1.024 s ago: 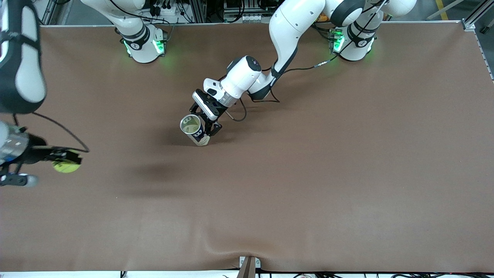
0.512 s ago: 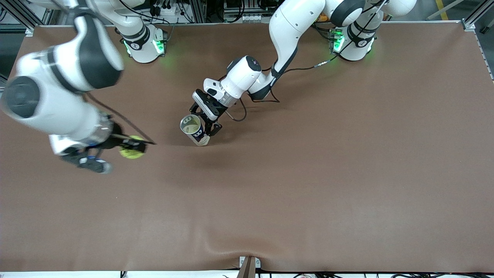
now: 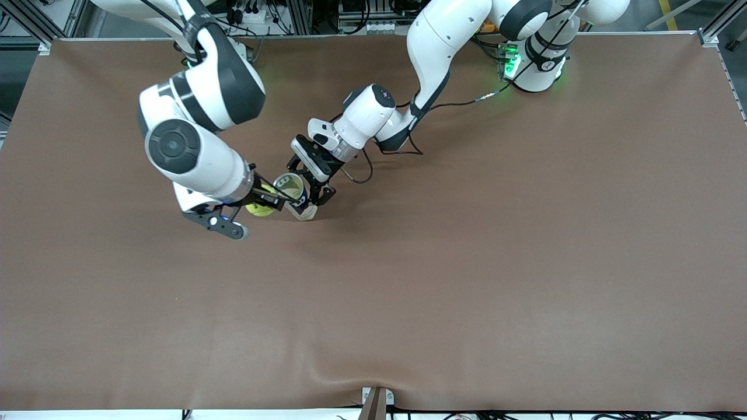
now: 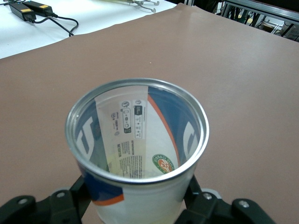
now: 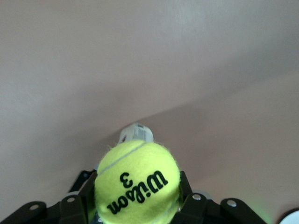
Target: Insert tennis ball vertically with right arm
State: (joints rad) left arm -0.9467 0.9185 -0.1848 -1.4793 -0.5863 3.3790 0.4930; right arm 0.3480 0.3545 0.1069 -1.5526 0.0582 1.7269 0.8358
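Observation:
A yellow-green tennis ball (image 3: 260, 206) (image 5: 137, 183), printed "Wilson 3", sits between the black fingers (image 5: 78, 201) of my right gripper (image 3: 262, 204) (image 5: 138, 198), which is shut on it. The ball hangs over the table right beside the mouth of an open tennis ball can (image 3: 292, 192) (image 4: 138, 140), on the side toward the right arm's end of the table. The can stands mouth up, with a metal rim and a white, blue and orange label. My left gripper (image 3: 312, 197) (image 4: 138, 205) is around the can's upper wall. Nothing lies inside the can.
A brown mat (image 3: 467, 262) covers the whole table. The right arm's bulky elbow (image 3: 198, 111) hangs over the mat near its base. A black cable (image 3: 359, 175) loops beside the left wrist. A small metal bracket (image 3: 376, 401) sits at the table's edge nearest the front camera.
The right arm has swung in from the right arm's end of the table, carrying the ball up to the can's rim. The left arm and the can have not moved.

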